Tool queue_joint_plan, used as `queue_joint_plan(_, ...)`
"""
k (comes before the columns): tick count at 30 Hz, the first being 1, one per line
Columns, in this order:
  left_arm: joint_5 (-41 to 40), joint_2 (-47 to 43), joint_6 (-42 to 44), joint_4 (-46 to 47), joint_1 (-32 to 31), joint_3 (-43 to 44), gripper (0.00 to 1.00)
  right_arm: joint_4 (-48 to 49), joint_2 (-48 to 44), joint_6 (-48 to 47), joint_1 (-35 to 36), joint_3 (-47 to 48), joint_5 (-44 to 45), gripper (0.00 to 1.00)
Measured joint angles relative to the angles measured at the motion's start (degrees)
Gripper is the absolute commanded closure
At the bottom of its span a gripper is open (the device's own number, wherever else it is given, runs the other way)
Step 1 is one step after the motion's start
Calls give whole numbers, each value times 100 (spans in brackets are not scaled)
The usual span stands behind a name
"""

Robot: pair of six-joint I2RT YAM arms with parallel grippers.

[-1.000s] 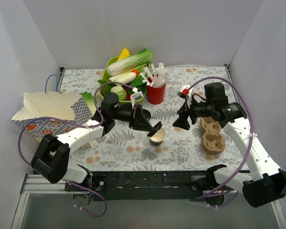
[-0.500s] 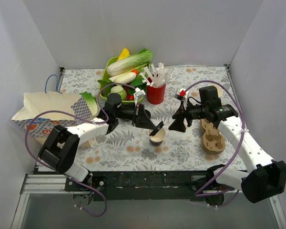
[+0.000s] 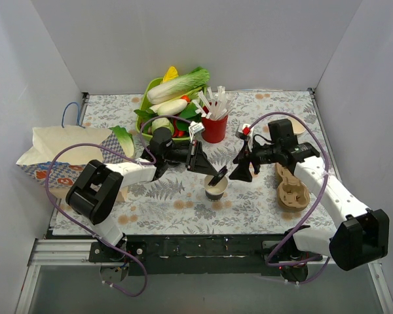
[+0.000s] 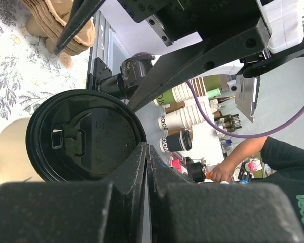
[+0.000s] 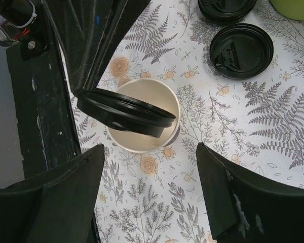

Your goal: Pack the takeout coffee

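Note:
The takeout coffee is a small paper cup point(image 3: 215, 189) standing open on the floral table mat, seen from above in the right wrist view point(image 5: 142, 135). A round black lid point(image 3: 219, 175) hangs tilted over its mouth point(image 5: 125, 114). My left gripper point(image 3: 212, 171) is shut on the lid's rim, and in the left wrist view its fingers point(image 4: 140, 167) pinch the lid's edge point(image 4: 86, 134). Just right of the cup, my right gripper point(image 3: 241, 174) is open, its jaws point(image 5: 149, 202) standing wide and empty.
A brown cardboard cup carrier point(image 3: 292, 187) lies at the right. A red straw holder point(image 3: 214, 128) and a green basket of vegetables point(image 3: 146, 99) stand behind. A paper bag point(image 3: 72, 152) lies at the left. Loose black lids point(image 5: 243, 50) rest on the mat.
My right gripper has moved left, closer to the cup. The left arm has shifted while keeping the lid over the cup's mouth.

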Motion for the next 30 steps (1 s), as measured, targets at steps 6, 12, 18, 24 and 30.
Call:
queue_joint_plan(6, 37, 0, -72, 11, 0, -2, 100, 205, 192, -24, 94, 0, 44, 20)
queue_joint_plan(12, 33, -2, -155, 81, 0, -249, 100, 387, 238, -4, 238, 0, 168, 20)
queue_joint_plan(18, 9, -2, -232, 114, 17, -341, 100, 494, 306, 46, 385, 0, 317, 20)
queue_joint_plan(24, -4, -2, -400, 203, 90, -374, 100, 520, 400, 44, 501, 0, 389, 20)
queue_joint_plan(30, 17, 0, -570, 332, 168, -376, 100, 518, 472, 35, 575, 0, 393, 20)
